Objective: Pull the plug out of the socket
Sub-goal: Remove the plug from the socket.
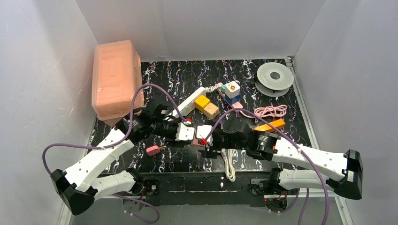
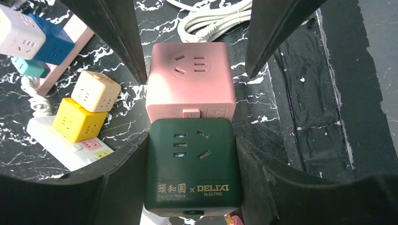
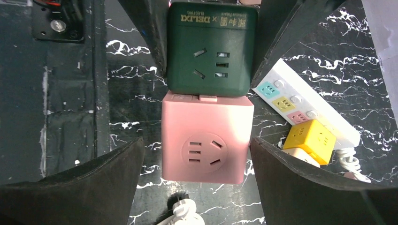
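The socket [image 1: 190,102], a long white strip with pastel outlets, lies mid-table, apart from both grippers; it also shows as the socket [image 2: 56,140] and the socket [image 3: 305,108]. A yellow cube [image 2: 77,119] sits plugged on it, with a beige cube [image 2: 96,90] against that one. In front of the strip, a dark green cube [image 2: 192,168] and a pink cube [image 3: 204,140] are joined face to face. My left gripper [image 2: 191,140] is shut on the green cube. The right gripper [image 3: 196,143] stands open around the pink cube, with gaps on both sides.
A peach lidded box [image 1: 115,79] stands at the far left and a grey spool [image 1: 275,77] at the far right. Blue and white cubes sit on a pink bar [image 1: 231,91]. A pink coiled cable [image 1: 270,111], an orange block [image 1: 270,125] and a white cable [image 1: 228,164] lie nearby.
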